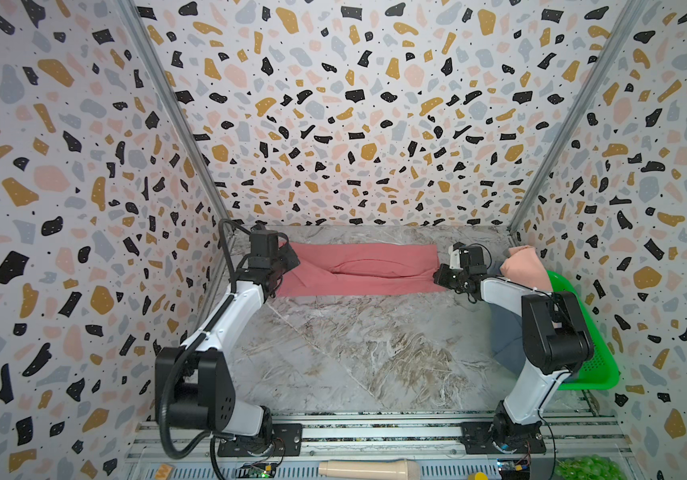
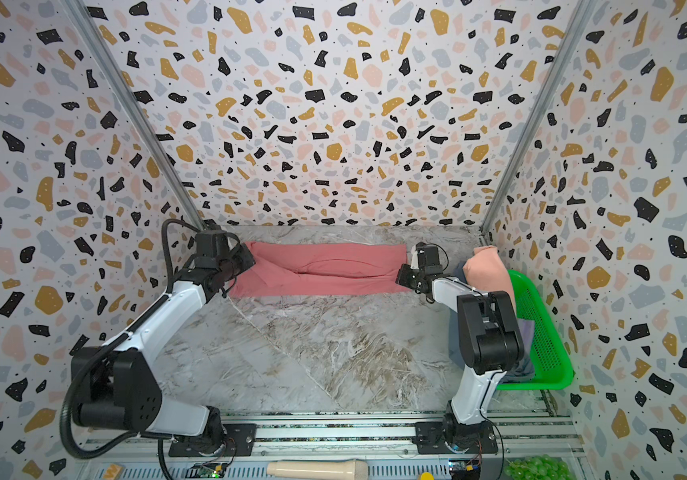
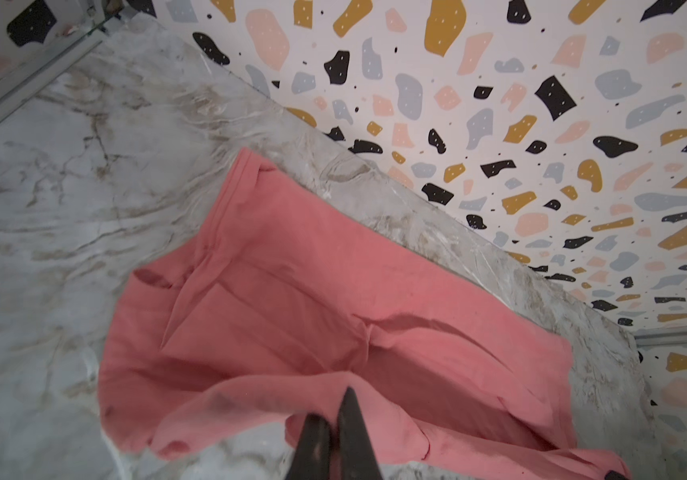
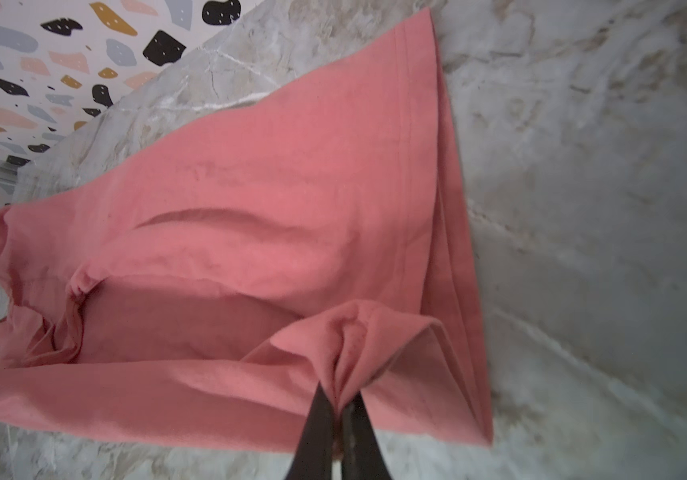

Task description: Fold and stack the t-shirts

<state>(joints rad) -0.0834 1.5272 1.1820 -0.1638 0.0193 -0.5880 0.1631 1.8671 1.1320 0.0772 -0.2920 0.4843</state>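
Terrazzo-patterned walls enclose a marble counter (image 1: 354, 353), and the rose-red t-shirt (image 1: 358, 270) lies on it as a long band close to the far wall, stretched between the two arms. The left end effector (image 3: 335, 409) is pinched tight on cloth at the sleeve end. The right end effector (image 4: 339, 395) is clamped closed on a bunched fold by the hem. A peach t-shirt (image 1: 526, 266) and a slate blue-grey t-shirt (image 1: 503, 332) sit unfolded at the green basket (image 1: 595, 374) beside the right arm. This looks like a lengthwise fold of the first shirt. The next move likely calls for both arms to let go of the gripped edge.
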